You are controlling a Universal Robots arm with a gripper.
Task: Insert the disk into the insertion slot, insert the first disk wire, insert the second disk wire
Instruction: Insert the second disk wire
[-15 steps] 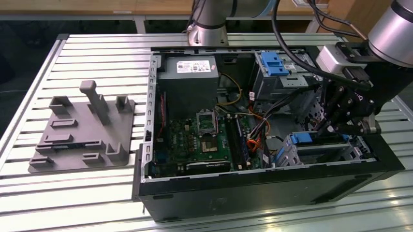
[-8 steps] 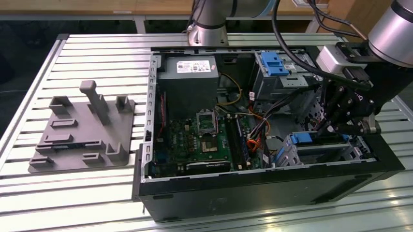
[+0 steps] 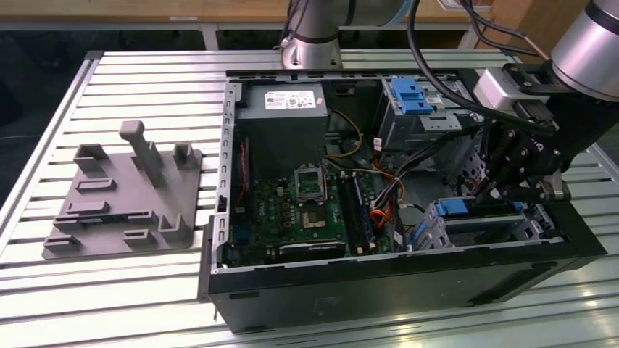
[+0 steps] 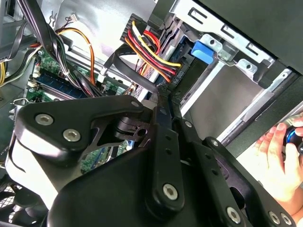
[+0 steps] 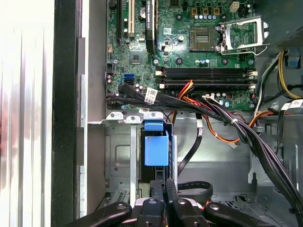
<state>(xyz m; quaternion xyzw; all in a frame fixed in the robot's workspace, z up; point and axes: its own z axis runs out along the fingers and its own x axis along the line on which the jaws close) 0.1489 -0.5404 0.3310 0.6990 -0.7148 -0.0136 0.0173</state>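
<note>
The disk's blue carrier bracket (image 3: 454, 208) sits in the insertion slot (image 3: 488, 226), a low silver metal cage at the case's corner on the exterior view's right. In the first wrist view the blue bracket (image 5: 155, 150) stands between the cage's walls (image 5: 118, 161). My gripper (image 3: 503, 190) hangs inside the case just over the cage. Its fingers (image 5: 166, 194) are pressed together right behind the bracket. A black connector with red and yellow wires (image 4: 149, 47) lies just past the fingertips, beside the blue tab (image 4: 204, 51). What is between the fingers is hidden.
The open computer case (image 3: 387, 283) holds a motherboard (image 3: 300, 210), a power supply (image 3: 285, 101) and a taller bay with a blue latch (image 3: 411, 94). A grey fixture plate (image 3: 126, 196) lies on the slatted table. A person's hand (image 4: 279, 156) is outside the case wall.
</note>
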